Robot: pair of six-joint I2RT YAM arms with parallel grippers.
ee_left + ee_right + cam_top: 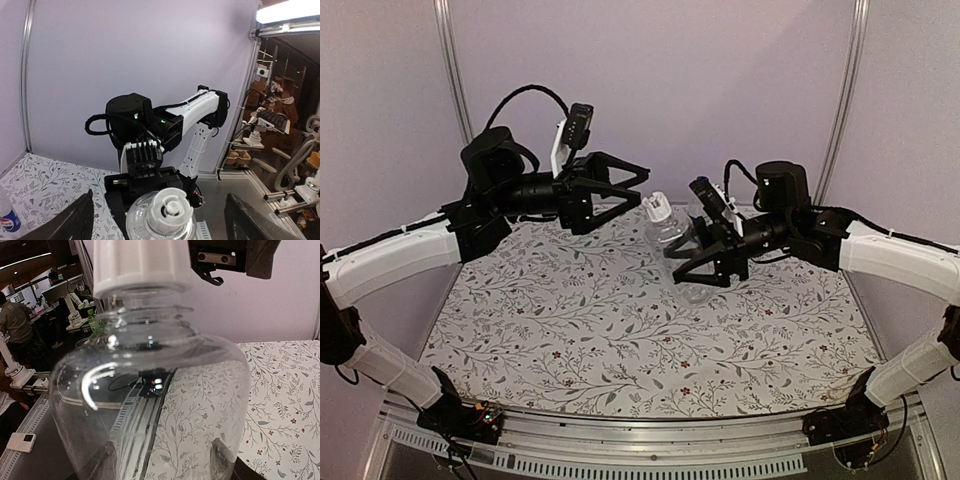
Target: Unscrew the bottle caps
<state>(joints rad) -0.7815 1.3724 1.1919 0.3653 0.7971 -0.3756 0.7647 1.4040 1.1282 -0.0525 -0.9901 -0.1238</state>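
Jaws of the left gripper (642,185) are standing spread either side of the white cap (660,208) on the plain bottle (672,232), touching nothing. The right gripper (673,269) is pinching that bottle's body in mid-air. The cap is sitting on the neck; removal is judged outstanding.

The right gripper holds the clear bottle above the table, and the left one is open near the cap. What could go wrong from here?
1. The cap sits on the neck, and the open left gripper is not gripping it. If it is already loose, it may drop off the tilted bottle.
2. Only the right gripper carries the bottle, on its thin wall. A twist may make it slip or turn.
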